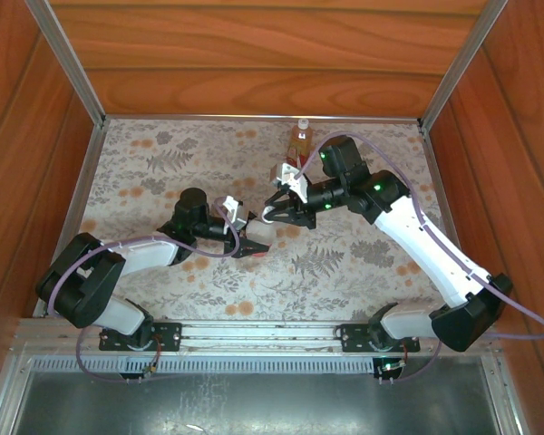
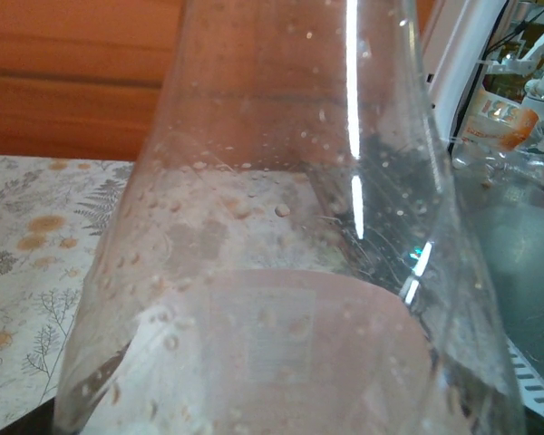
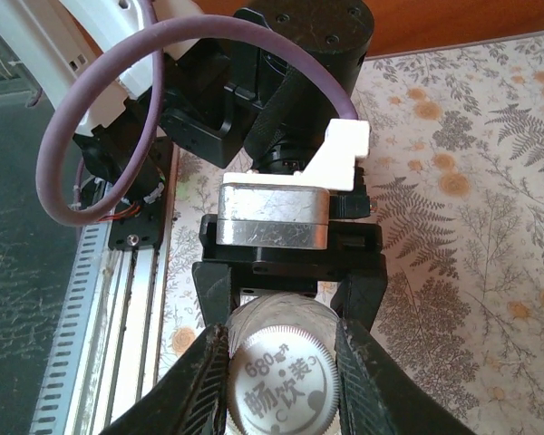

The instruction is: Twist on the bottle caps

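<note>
Setting: wood-panelled walls enclose a worktop (image 1: 163,172) covered in a fern-and-flower print.
Bottle in hand: small clear plastic bottle with a red-and-white label (image 2: 281,272), held near the middle of the worktop, neck turned toward the right arm.
Cap: round whitish plastic screw cap (image 3: 279,385) with printed characters, sitting at that bottle's mouth; whether its thread has caught I cannot tell.
Other bottle: amber-brown bottle (image 1: 301,138), upright at the far edge, well apart.
Handling: the clear bottle looks thin-walled, light and easily dented, beaded with droplets and likely slick. It is best held on the body, firmly but without crushing. The cap is tiny and ribbed, best pinched across its rim.
Left end effector (image 1: 247,240): clamped on the clear bottle's body, steadying it.
Right end effector (image 3: 279,337): fingers drawn in on either side of the cap, gripping it.
</note>
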